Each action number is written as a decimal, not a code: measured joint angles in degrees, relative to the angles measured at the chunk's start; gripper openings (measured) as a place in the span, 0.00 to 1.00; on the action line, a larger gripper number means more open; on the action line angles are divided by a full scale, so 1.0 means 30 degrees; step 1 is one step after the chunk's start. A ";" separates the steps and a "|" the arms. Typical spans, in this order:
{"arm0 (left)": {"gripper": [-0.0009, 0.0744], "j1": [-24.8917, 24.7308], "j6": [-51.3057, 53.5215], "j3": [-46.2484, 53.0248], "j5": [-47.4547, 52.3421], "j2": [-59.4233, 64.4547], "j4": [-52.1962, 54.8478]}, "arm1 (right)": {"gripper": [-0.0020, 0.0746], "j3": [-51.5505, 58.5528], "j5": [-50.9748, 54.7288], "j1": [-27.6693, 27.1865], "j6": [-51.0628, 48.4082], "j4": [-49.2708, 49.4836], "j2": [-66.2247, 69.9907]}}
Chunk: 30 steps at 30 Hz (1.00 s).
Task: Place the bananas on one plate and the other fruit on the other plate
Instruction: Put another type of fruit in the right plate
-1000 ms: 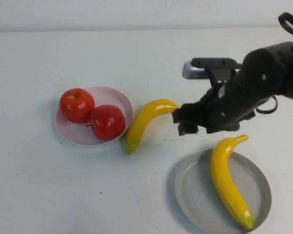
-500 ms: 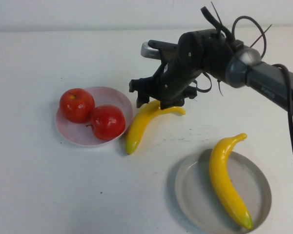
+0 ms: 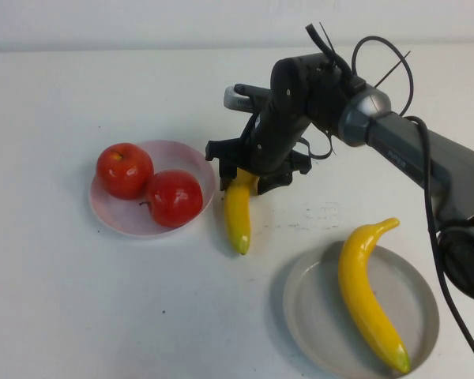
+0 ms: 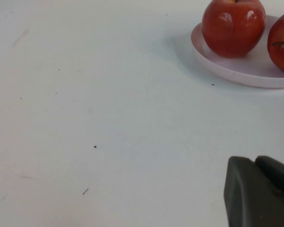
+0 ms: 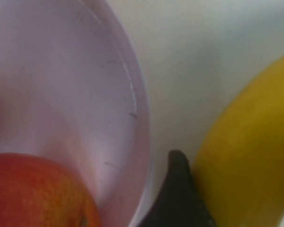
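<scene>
High view: right gripper [image 3: 254,167] down over upper end of smaller banana [image 3: 238,212], jaws spread wide on either side of it, banana on surface [image 3: 103,316] just beside pink plate [image 3: 191,162]. Two apples [image 3: 150,184] on pink plate. Bigger banana [image 3: 367,296] lies on grey plate [image 3: 316,320] (tip overhangs rim).

Left wrist view: left gripper [image 4: 260,191] low over bare surface, jaws closed, well apart from apples.

Right wrist view: one finger [image 5: 177,198] seemingly touching banana, beside pink plate's rim.

Raised overview, two close wrist views
</scene>
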 joint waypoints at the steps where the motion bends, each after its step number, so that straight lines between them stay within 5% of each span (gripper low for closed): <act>1: 0.01 0.0000 0.0000 0.0000 0.0000 0.0000 0.0000 | 0.63 0.0000 0.0000 0.0000 0.0000 -0.0059 0.0037; 7: 0.01 0.0000 0.0000 0.0000 0.0000 0.0000 0.0000 | 0.44 -0.0008 0.0000 0.0000 0.0044 -0.0538 0.0037; 20: 0.01 0.0000 0.0000 0.0000 0.0000 0.0000 0.0000 | 0.44 0.0741 0.2177 0.0116 -0.1151 -0.2185 -0.3346; 30: 0.01 0.0000 0.0000 0.0000 0.0000 0.0000 0.0000 | 0.44 1.2806 -0.1529 0.0517 -0.0418 -0.2984 -1.1432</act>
